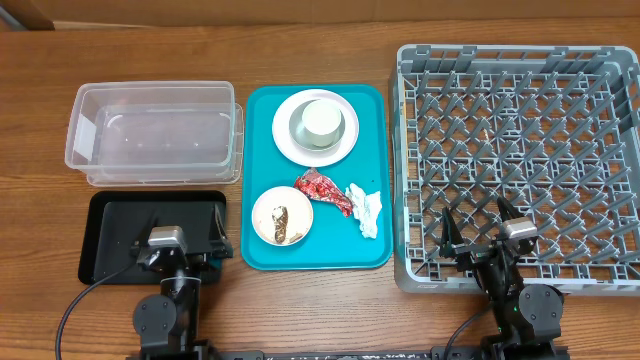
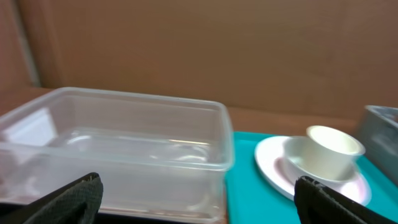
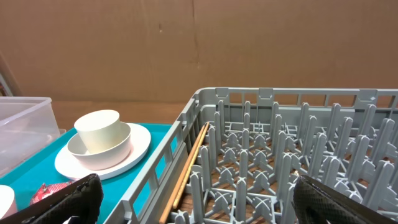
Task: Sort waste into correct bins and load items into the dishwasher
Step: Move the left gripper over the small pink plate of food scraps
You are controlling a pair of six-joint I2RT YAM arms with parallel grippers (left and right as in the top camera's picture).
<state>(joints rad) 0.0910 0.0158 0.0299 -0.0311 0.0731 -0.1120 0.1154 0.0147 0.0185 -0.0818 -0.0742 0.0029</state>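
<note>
On the teal tray, a pale plate (image 1: 285, 130) carries a bowl (image 3: 102, 151) with a cup (image 1: 322, 121) inside it. A second bowl (image 1: 282, 216) holds rice-like grains and a brown scrap. Beside it lie the red wrapper (image 1: 323, 189) and the white napkin (image 1: 367, 210). The clear tub (image 1: 150, 135) and black tray (image 1: 105, 235) sit at the left, the grey dish rack (image 1: 520, 160) at the right. My left gripper (image 1: 178, 235) stands open over the black tray. My right gripper (image 1: 476, 222) hangs open over the rack's near left corner. Neither holds anything.
The teal tray (image 1: 255, 150) lies between the bins and the rack. Two thin wooden sticks rest inside the rack along its left wall. A brown cardboard wall (image 3: 199, 43) closes off the far side of the wooden table (image 1: 320, 310).
</note>
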